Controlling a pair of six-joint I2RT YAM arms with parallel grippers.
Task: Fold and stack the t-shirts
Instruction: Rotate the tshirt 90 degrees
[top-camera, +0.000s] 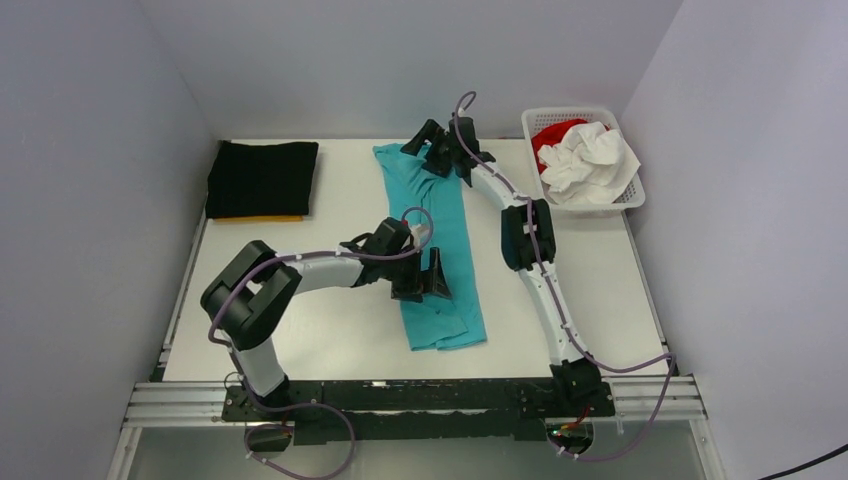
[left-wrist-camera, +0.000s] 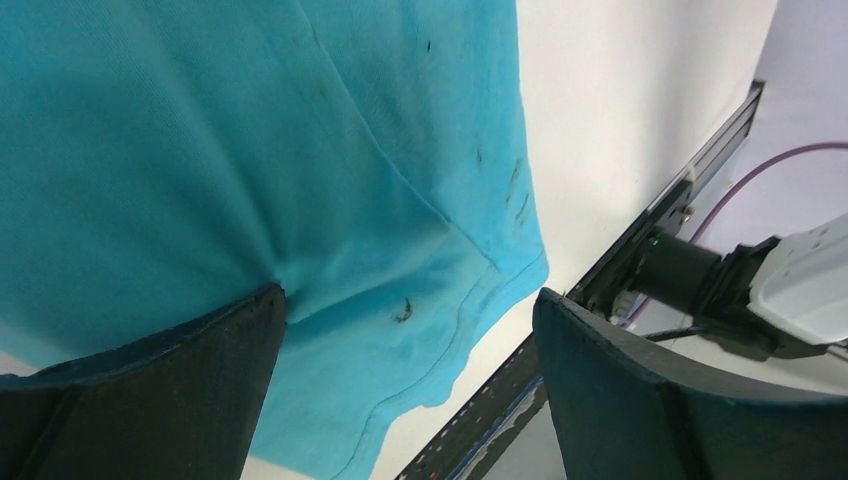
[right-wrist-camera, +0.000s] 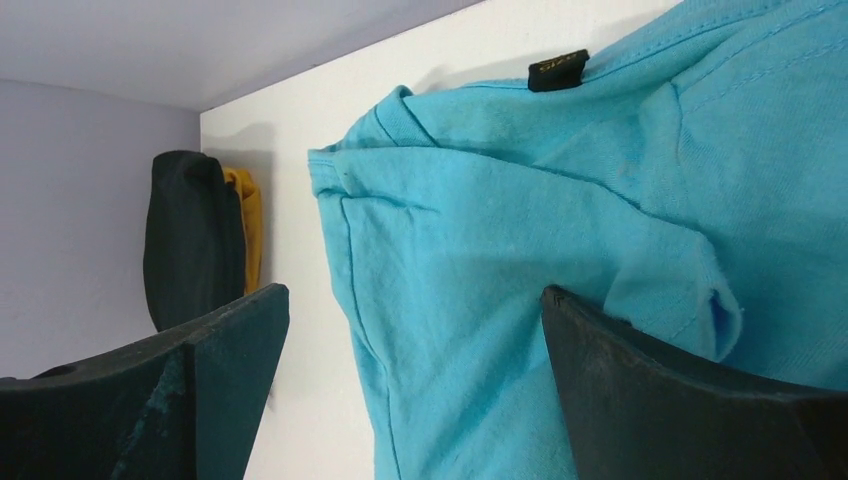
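Left gripper (top-camera: 422, 282) above near half of turquoise t-shirt (top-camera: 455, 225), my jaws apart, empty. Right gripper (top-camera: 425, 150) at its collar end, jaws apart. Shirt lies lengthwise on table (top-camera: 320, 325); black t-shirt (top-camera: 262, 177) folded, well left of it.

Turquoise t-shirt (top-camera: 452, 215), long strip mid-table; black t-shirt (top-camera: 262, 177) atop orange-yellow t-shirt (top-camera: 258, 218), far left

Bare table (top-camera: 340, 200) is lying open between the black stack (top-camera: 262, 178) and the turquoise shirt (top-camera: 455, 320). The right arm (top-camera: 547, 290) is crossing the strip between shirt and basket (top-camera: 632, 192), narrowing it. The left arm (top-camera: 310, 270) is barring the near left.
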